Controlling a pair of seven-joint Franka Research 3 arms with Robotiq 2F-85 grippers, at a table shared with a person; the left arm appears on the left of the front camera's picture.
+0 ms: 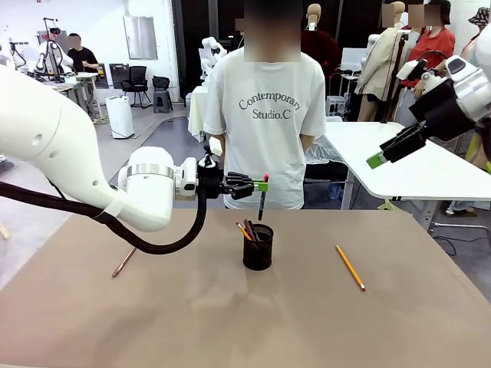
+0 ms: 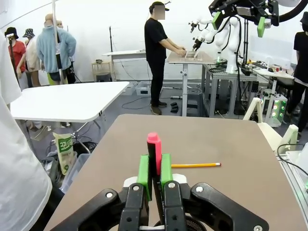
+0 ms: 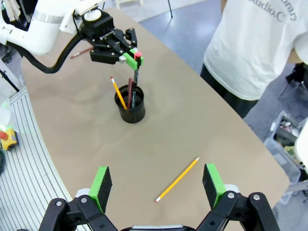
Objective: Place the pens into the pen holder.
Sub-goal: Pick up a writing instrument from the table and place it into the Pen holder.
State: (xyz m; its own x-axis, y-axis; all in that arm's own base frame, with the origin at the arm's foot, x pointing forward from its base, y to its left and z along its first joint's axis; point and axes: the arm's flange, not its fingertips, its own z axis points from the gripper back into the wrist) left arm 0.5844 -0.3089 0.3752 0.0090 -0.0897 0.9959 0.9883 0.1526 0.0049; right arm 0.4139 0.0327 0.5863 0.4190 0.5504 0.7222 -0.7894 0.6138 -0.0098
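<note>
My left gripper (image 1: 261, 185) is shut on a dark pen with a red tip (image 1: 262, 201). The pen hangs upright, its lower end at the rim of the black mesh pen holder (image 1: 258, 247) in the middle of the table. Three more sticks lean in the holder: a yellow pencil (image 1: 243, 231), a brownish one (image 1: 250, 230) and a dark one. A brownish-pink pen (image 1: 123, 261) lies on the table at the left, and a yellow pencil (image 1: 350, 267) at the right. My right gripper (image 1: 387, 153) hangs open high at the right; in its wrist view the right gripper (image 3: 156, 183) hovers over that pencil (image 3: 177, 179).
A person in a white T-shirt (image 1: 266, 115) stands at the far edge, right behind the holder. A white table (image 1: 399, 165) stands beyond at the right. My left arm's black cable (image 1: 165, 245) loops low over the table to the left of the holder.
</note>
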